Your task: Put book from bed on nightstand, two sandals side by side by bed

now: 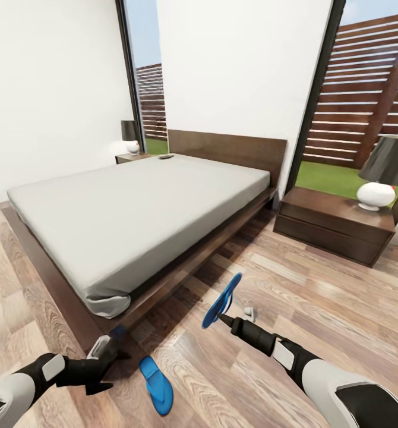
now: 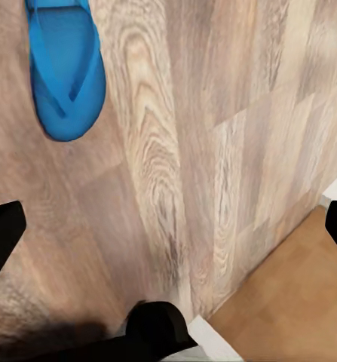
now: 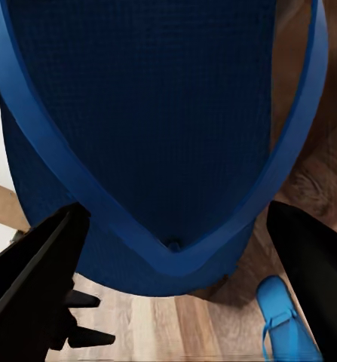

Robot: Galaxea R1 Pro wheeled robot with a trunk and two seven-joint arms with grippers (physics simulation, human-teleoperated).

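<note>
On the plank floor (image 1: 318,309) at the bed's (image 1: 139,208) foot, the right gripper (image 1: 224,317) clasps one sandal (image 1: 221,301) aloft while the other sandal (image 1: 156,383) lies at 7 o'clock near the released left gripper (image 1: 110,348); I judge pairing is underway, needing a parallel set-down.

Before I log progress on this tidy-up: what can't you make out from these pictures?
- Small dark thing on the bed, head view: too small to tell if it is the book.
- Right gripper grip on the held sandal: right wrist view, sole covers the contact.
- Floor sandal: left wrist view, heel cut off by the edge.
- Left gripper: its fingers blend into the dark bed frame's corner.
</note>
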